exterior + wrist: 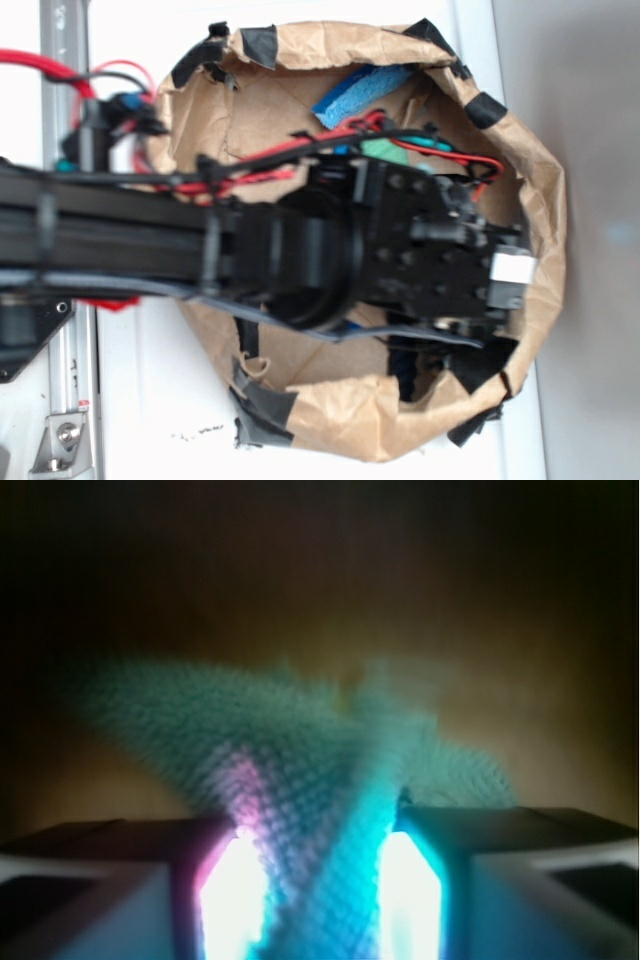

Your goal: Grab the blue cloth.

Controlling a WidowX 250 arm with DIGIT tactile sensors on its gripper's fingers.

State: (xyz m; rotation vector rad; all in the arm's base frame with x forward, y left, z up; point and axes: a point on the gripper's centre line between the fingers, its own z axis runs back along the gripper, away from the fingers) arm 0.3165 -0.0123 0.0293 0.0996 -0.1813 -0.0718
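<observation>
1. Exterior view: my arm [250, 245] enters from the left edge and spans the frame centre, lying across the mouth of a brown paper bag [540, 200].
2. Exterior view: the bag rim carries patches of black tape [262, 405], and the bag sits on a white surface [150, 400].
3. Exterior view: a bright blue sponge [362, 90] lies inside the bag at upper centre, above my red wiring [250, 175].
4. Exterior view: a small patch of teal [385, 148] shows just under the sponge; I cannot tell whether this is the blue cloth. My claw itself is hidden beneath my wrist housing.
5. Wrist view: the blue cloth [300, 770] fills the frame centre, its terry weave blurred, fanning upward and to the left against the dark brown bag interior.
6. Wrist view: my gripper [318, 880] is clenched on the blue cloth; a fold of it runs down between the two fingers [440, 880] at lower centre, touching both.
</observation>
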